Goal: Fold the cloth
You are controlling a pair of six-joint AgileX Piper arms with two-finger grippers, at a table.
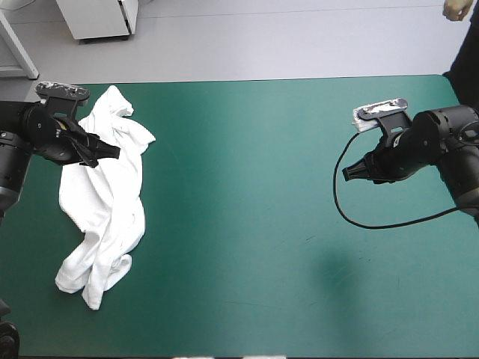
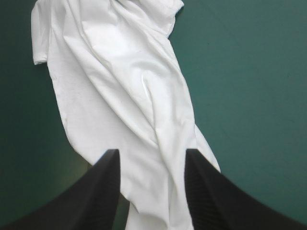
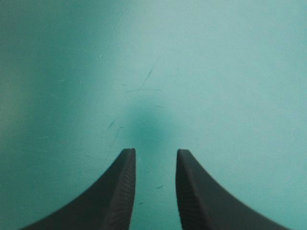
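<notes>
The white T-shirt (image 1: 112,202) lies as a long crumpled heap on the left part of the table, running from near the far edge toward the front. My left gripper (image 1: 112,152) hovers over its upper half, open. In the left wrist view the T-shirt (image 2: 129,86) stretches ahead of and under the left gripper (image 2: 151,153), with wrinkled cloth showing in the gap between the fingers. My right gripper (image 1: 348,173) hangs over the right part of the table, far from the T-shirt. The right wrist view shows the right gripper (image 3: 154,152) open, with only teal-green cover under it.
The teal-green cover (image 1: 247,187) spreads between the two arms. The table's far edge (image 1: 262,78) runs just beyond the T-shirt's top end.
</notes>
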